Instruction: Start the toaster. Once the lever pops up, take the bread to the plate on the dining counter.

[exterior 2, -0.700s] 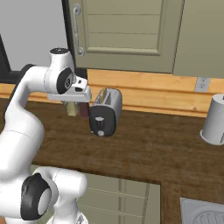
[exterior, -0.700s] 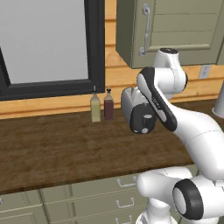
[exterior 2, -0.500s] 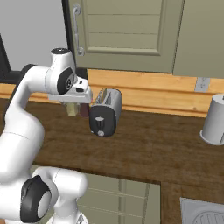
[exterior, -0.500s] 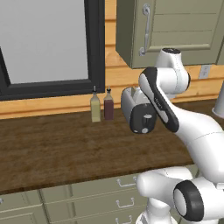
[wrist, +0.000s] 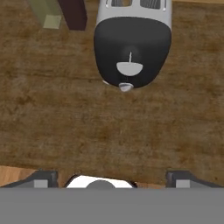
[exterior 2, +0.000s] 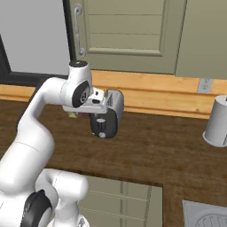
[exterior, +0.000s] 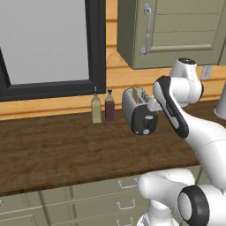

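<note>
A simulated kitchen, described from the robot outward. Nearest, the white arm is bending forward over drawer-fronted cabinets (exterior: 110,194) and a dark wood-grain counter (exterior: 57,154). In the hand view, the gripper (wrist: 112,177) is pointing at the counter, its two dark fingertips (wrist: 43,178) standing wide apart at the bottom corners with nothing between them.

Beyond the fingers, across a stretch of bare wood, the toaster (wrist: 132,41) is sitting with its dark end panel facing the hand. A pale lever tab is showing on that panel, with a small grey knob just beneath it (a bit of the bread is visible from here, and two slots are showing on top). In the left base view the toaster (exterior: 139,110) is standing just beside the arm's wrist, near the back of the counter.

Judging by its look, the toaster is rigid and likely light enough to slide if pushed sideways, so the lever is probably best pressed straight down with a fingertip rather than gripped.

Left of the toaster, two small bottles are standing close together: a pale olive bottle (exterior: 96,109) and a dark maroon bottle (exterior: 109,107). Far right, a grey cylindrical canister (exterior 2: 217,122) is standing against the wooden wall. Furthest back are a dark-framed window (exterior: 48,44) and olive wall cabinets (exterior: 176,31).
</note>
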Robot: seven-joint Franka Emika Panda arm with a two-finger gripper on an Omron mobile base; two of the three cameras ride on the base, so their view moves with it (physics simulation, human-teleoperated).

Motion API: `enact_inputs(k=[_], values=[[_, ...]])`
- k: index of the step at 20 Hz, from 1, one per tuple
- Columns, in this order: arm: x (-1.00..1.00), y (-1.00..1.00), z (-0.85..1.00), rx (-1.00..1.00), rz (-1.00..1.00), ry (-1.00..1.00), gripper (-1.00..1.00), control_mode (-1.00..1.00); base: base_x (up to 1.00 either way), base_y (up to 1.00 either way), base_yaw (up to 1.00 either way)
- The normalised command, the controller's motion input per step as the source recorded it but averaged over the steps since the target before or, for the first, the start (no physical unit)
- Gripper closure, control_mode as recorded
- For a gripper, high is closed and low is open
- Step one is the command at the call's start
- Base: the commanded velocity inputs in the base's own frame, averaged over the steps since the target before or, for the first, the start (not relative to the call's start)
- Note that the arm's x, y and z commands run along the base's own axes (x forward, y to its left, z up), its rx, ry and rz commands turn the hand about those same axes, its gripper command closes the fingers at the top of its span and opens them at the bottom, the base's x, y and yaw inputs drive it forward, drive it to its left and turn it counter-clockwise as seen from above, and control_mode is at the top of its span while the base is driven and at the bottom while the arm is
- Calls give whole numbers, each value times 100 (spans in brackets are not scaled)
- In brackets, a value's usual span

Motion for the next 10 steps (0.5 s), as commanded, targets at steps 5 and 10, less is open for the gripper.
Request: enact_inputs(k=[5,10], values=[[47,-23,-18,0,0,0,100,-100,0,0,0],[35,-4,-13,0,0,-1,100,-100,0,0,0]])
